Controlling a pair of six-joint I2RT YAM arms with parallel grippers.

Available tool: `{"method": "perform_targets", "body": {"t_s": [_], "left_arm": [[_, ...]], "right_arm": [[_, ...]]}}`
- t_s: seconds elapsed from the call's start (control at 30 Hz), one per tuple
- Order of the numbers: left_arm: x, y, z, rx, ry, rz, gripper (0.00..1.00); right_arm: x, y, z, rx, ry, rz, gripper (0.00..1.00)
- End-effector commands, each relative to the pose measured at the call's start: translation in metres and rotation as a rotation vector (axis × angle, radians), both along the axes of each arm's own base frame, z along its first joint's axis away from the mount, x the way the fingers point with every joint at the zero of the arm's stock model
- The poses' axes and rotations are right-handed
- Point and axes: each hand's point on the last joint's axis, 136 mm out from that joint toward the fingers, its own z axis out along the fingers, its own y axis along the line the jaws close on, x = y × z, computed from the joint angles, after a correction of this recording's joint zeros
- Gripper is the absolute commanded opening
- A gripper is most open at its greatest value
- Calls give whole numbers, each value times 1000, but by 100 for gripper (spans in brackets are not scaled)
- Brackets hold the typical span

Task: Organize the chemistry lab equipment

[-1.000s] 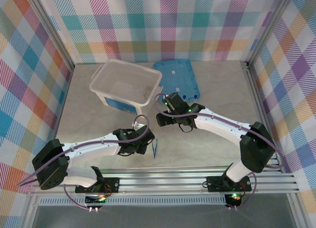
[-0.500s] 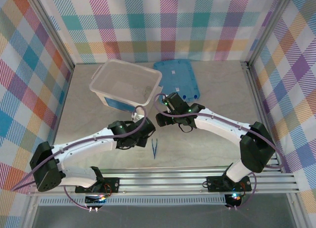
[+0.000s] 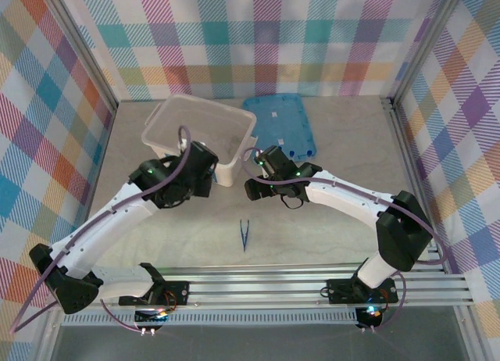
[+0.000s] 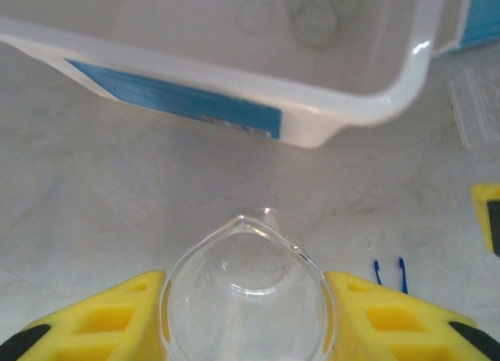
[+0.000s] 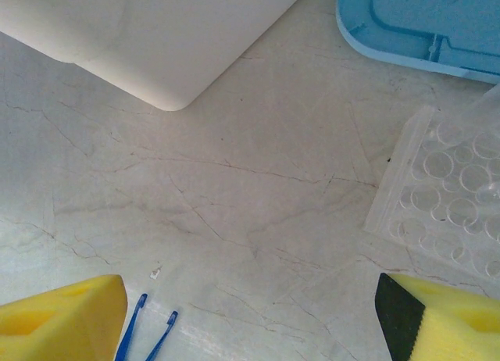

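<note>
So, the left pincer (image 4: 244,310) is clamped on a small clear beaker (image 4: 242,271), with a yellow finger pressed against each side of the glass. The beaker is held upright, mouth up, just short of the near wall of the tub (image 4: 344,115). It's held up off the table (image 3: 336,142).

Some faint clear glassware (image 4: 312,21) can be made out inside the tub, near its right end, but it's too blurry to say which pieces.

The right pincer (image 5: 250,306) is spread wide with nothing gripped, and only table and the tweezers' blue tips are seen between its fingers. In the top view it's parked near the tub's right corner, close to the left pincer.

The tweezers (image 3: 244,234) are lying flat on the table, out in the open between the two arms and well apart from the tub. Their blue tips are caught at the bottom of the right wrist view too, just beside the left finger.

A clear well plate (image 5: 449,193) is lying on the table just right of the right pincer. The blue lid (image 3: 281,123) is lying flat right of the tub, toward the back.
</note>
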Motion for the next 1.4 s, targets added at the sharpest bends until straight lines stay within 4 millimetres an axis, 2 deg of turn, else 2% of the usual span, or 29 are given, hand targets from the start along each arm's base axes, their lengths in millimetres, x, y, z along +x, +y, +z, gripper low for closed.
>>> {"method": "perform_targets", "body": {"t_s": [0.0,0.1,0.17,0.33,0.43,0.7,0.87,1.17,1.37], "left_arm": [[19,13,23,39,-31,-6,39],[45,17,39,24,-60,15,39],[63,19,42,20,-65,30,39],[110,27,44,-20,-79,79,39],[138,32,37,-37,-76,112,38],[197,43,-5,-30,-21,175,38],[223,56,-45,15,39,215,38],[246,87,-102,-16,123,293,37],[255,91,-122,-38,157,303,37]], "right_arm": [[8,9,11,31,-20,10,84],[8,9,14,38,-23,9,84],[7,8,15,40,-21,5,84],[2,6,8,44,1,-2,84],[0,3,5,44,7,-11,84],[-5,-5,2,40,17,-26,84],[-8,-7,2,33,16,-22,84],[-10,-10,1,32,21,-29,84],[-11,-13,-1,28,23,-36,84]]}}
